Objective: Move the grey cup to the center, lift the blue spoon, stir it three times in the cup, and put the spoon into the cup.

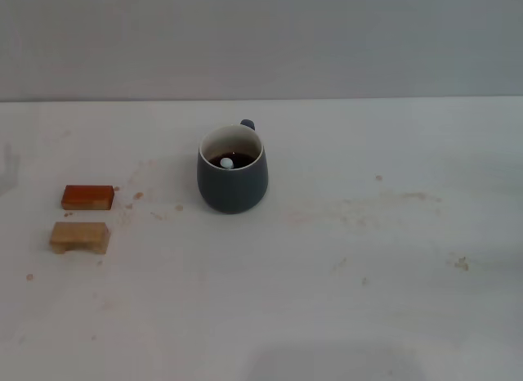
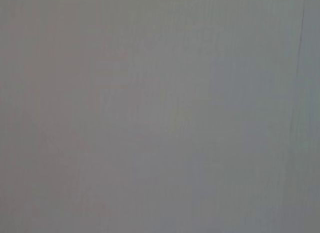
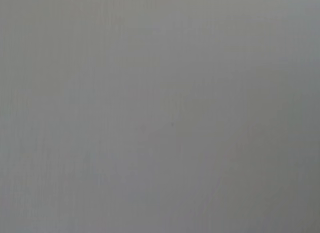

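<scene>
The grey cup (image 1: 232, 169) stands upright on the white table, a little left of the middle, its small handle turned to the back. It holds dark brown liquid. A small pale light-blue tip (image 1: 226, 162) of the blue spoon shows inside the cup above the liquid; the rest of the spoon is hidden. Neither gripper shows in the head view. Both wrist views show only a plain grey surface.
An orange block (image 1: 87, 197) and a tan wooden block (image 1: 79, 236) lie at the left of the table (image 1: 368, 275). Faint brown stains mark the table near the cup and to its right. A grey wall stands behind the table's far edge.
</scene>
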Controlling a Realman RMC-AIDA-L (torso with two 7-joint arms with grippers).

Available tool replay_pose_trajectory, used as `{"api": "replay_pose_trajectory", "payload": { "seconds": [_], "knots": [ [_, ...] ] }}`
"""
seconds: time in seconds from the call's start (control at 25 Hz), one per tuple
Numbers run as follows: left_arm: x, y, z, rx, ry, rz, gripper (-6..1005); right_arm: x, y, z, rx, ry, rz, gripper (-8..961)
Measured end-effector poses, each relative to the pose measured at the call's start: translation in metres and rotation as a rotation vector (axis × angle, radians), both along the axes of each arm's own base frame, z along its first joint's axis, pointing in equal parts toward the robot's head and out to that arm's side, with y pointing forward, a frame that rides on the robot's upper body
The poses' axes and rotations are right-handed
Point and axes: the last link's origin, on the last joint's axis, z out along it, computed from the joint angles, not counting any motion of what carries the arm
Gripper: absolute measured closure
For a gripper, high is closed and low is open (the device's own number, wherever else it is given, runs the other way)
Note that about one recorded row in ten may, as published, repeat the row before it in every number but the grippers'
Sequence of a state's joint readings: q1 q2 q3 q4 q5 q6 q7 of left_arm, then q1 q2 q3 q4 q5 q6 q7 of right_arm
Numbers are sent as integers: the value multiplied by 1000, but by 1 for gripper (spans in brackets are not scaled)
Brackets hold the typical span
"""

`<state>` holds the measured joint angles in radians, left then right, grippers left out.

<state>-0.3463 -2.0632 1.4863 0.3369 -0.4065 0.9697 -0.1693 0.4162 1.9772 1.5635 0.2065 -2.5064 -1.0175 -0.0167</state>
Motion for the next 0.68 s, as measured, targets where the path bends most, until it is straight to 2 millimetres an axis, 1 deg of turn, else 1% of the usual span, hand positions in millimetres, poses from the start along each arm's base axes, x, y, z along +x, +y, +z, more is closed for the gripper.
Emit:
{"api": "replay_pose_trajectory", "payload": {
  "seconds": [0.68],
  "knots": [
    [-2, -4, 1, 8, 1, 1, 274, -5, 3, -3, 2, 4, 14, 470]
  ]
}}
